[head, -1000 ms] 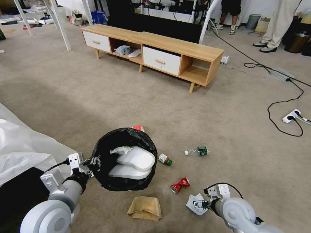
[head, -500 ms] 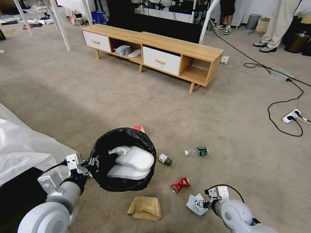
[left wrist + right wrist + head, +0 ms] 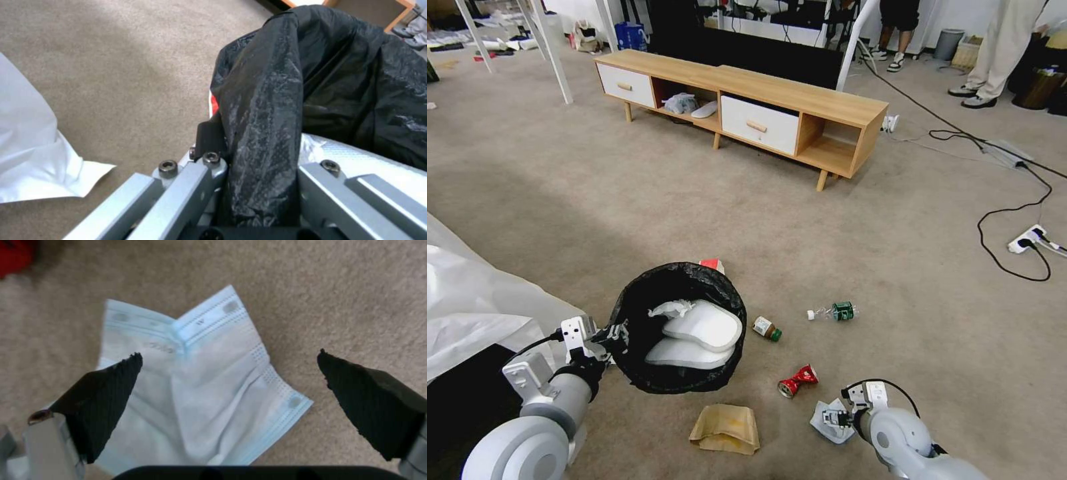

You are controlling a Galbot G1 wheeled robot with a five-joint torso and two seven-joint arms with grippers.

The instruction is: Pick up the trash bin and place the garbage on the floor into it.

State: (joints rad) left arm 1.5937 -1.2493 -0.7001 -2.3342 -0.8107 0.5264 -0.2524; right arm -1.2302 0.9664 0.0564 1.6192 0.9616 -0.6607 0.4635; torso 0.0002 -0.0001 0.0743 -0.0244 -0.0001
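The trash bin [image 3: 677, 327], its black bag [image 3: 311, 83] folded over the rim, hangs tilted at lower left with white padded pieces and a tissue inside. My left gripper [image 3: 616, 335] is shut on its left rim, with the bag pinched between the fingers [image 3: 209, 136]. Garbage lies on the carpet floor [image 3: 894, 267]: a brown paper bag [image 3: 725, 429], a crushed red can [image 3: 798, 381], a clear bottle with a green label [image 3: 834, 311], a small brown bottle [image 3: 766, 328] and a red-white packet [image 3: 712, 264] behind the bin. My right gripper [image 3: 829, 420] [image 3: 229, 373] stands open just above a pale blue face mask [image 3: 200, 383].
A long wooden cabinet [image 3: 800, 100] with white drawers stands farther back. Black cables and a white power strip [image 3: 1027, 239] cross the floor at right. A white plastic sheet [image 3: 474, 300] lies at left. White table legs [image 3: 554, 60] stand at the back left.
My left arm has carried the bin slightly left. The right gripper has edged a little left over the mask and stays open.
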